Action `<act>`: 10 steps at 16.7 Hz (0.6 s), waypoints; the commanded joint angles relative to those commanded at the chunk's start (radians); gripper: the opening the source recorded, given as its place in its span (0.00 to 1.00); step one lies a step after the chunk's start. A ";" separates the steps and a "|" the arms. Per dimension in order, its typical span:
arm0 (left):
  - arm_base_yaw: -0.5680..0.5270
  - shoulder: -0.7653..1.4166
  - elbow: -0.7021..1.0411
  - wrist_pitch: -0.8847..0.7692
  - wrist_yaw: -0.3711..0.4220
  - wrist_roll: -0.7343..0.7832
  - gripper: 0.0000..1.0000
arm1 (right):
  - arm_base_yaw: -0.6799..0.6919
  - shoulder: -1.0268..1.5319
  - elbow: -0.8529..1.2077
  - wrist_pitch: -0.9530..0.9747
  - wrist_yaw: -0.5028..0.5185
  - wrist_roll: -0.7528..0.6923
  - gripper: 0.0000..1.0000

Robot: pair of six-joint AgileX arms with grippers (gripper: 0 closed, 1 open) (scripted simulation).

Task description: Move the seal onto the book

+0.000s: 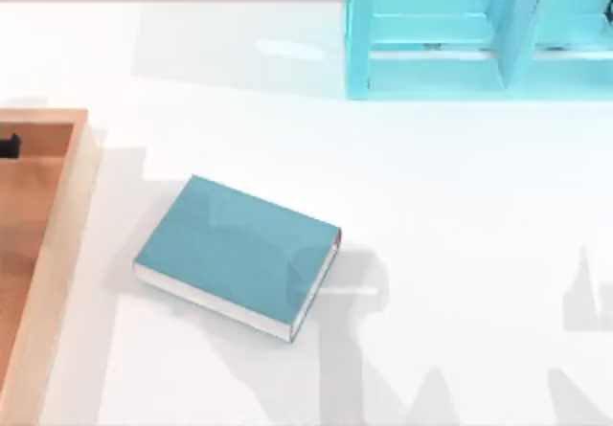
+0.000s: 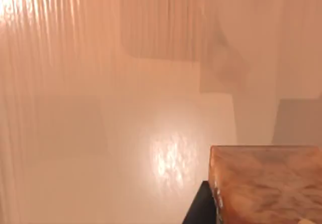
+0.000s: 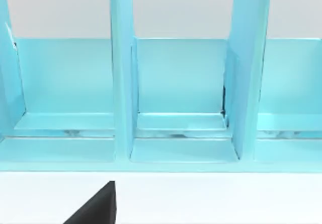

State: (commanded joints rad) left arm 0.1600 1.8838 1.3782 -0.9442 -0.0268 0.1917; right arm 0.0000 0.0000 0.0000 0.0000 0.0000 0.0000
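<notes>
Lying flat left of centre on the white worktop, the book had open room on every side; a wooden tray hugged the left edge. Turquoise shelf bays stood rearward. Tool states: cannot tell.

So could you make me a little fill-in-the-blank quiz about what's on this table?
1. The teal book lies flat on the ____ table.
2. The turquoise shelf unit stands at the table's ____ edge in the top view.
3. At the table's left side sits a ____ tray.
4. The book's page edges are ____.

Missing words: white; far; wooden; white
</notes>
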 joint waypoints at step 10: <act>-0.313 -0.084 0.301 -0.442 0.011 -0.339 0.00 | 0.000 0.000 0.000 0.000 0.000 0.000 1.00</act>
State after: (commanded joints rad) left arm -0.1530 1.8003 1.6792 -1.3857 -0.0162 -0.1474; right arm 0.0000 0.0000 0.0000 0.0000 0.0000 0.0000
